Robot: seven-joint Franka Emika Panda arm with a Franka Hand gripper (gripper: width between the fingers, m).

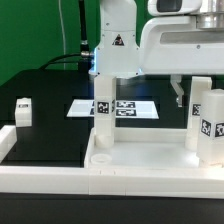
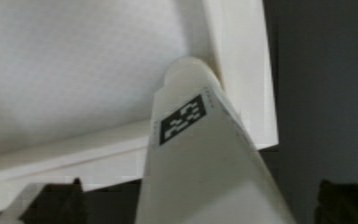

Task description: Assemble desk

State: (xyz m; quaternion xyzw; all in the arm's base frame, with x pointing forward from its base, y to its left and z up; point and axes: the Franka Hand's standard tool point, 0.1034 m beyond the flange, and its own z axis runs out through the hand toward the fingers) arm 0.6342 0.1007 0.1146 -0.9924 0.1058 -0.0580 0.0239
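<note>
The white tray-like tabletop (image 1: 150,158) lies in the foreground against the rails. A white leg (image 1: 102,112) with a square marker stands upright in its corner on the exterior view's left. My gripper (image 1: 101,74) is directly above one of the two upright legs on the exterior view's right, straddling its top. In the wrist view the leg (image 2: 197,130) runs up between my dark fingertips (image 2: 55,200), with a gap on each side, so the gripper (image 2: 197,198) is open around it. Those two legs (image 1: 210,125) stand upright at the tabletop's corner on the exterior view's right. A fourth leg (image 1: 23,110) lies loose on the black table at the exterior view's left.
The marker board (image 1: 125,107) lies flat behind the tabletop. Long white border rails (image 1: 50,183) run along the front and the exterior view's left side. A large white apparatus (image 1: 185,40) hangs over the exterior view's upper right.
</note>
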